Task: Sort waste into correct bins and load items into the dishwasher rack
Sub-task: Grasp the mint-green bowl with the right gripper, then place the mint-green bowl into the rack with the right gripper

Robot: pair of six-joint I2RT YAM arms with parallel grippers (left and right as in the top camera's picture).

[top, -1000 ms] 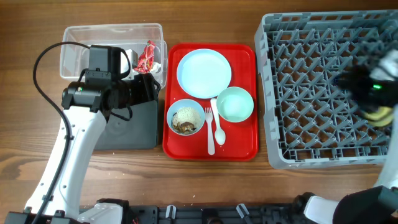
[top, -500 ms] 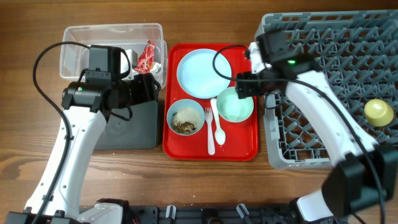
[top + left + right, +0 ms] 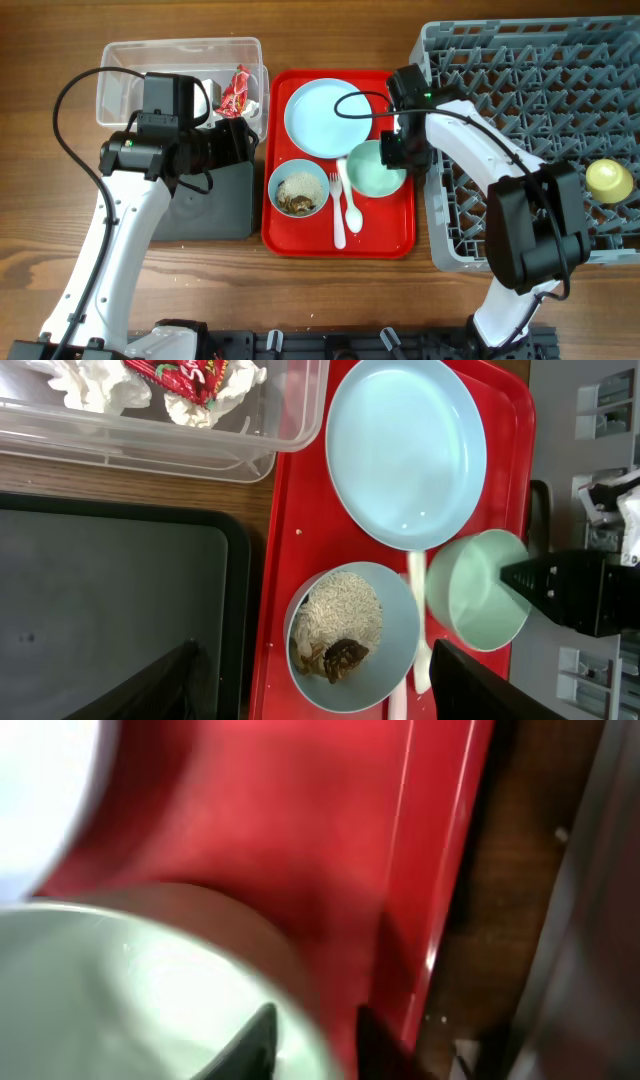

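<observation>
Wooden tabletop w/ red tray (image 3: 400,240): you're straddling the mint-green bowl (image 3: 375,170) rim there w/ right gripper (image 3: 398,152) fingers spread, so be closing squarely; left gripper (image 3: 310,680) hanging open.

Brown wood-grain table (image 3: 330,300), evenly lit, faint crumbs scattered

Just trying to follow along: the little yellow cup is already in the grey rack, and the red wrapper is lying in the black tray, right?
Half right. The yellow cup does sit in the grey rack. But the red wrapper lies in the clear tub with the white tissue, not in the black tray. The overhead and left wrist views both show it.
</observation>
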